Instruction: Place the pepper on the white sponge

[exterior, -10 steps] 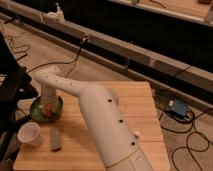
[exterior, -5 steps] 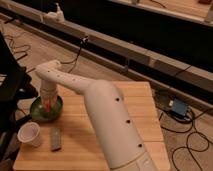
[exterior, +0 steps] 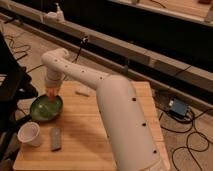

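Pepper, orange-red, is pinched in the closed claw just above the green bowl. To the right of the bowl, apart from it, the white sponge lies on the wooden surface.

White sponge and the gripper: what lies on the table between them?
Nothing: in the camera view the wooden table is bare between the white sponge and the gripper, which holds the pepper over the green bowl.
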`<state>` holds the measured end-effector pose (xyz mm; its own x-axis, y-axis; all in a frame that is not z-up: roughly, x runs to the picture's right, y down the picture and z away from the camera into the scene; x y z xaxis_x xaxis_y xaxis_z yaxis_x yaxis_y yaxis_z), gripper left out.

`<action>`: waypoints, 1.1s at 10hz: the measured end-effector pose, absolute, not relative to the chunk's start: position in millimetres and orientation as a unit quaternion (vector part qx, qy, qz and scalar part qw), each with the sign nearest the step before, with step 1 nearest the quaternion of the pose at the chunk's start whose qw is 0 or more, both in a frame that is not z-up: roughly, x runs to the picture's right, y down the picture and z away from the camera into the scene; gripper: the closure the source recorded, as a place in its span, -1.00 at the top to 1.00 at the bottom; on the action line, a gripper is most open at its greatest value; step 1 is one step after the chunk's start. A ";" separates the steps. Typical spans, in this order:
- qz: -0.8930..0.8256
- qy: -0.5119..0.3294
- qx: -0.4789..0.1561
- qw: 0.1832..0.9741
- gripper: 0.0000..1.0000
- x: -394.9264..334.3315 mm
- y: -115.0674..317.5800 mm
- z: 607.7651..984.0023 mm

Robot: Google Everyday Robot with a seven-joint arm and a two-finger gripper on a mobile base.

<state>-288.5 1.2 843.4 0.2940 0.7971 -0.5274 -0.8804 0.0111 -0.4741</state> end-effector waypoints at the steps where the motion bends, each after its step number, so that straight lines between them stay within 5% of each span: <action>1: 0.602 0.051 -0.378 0.702 -1.00 -280.8 -10.3 842.6; 11: 0.677 0.075 -0.372 0.630 -1.00 -212.1 -48.6 870.5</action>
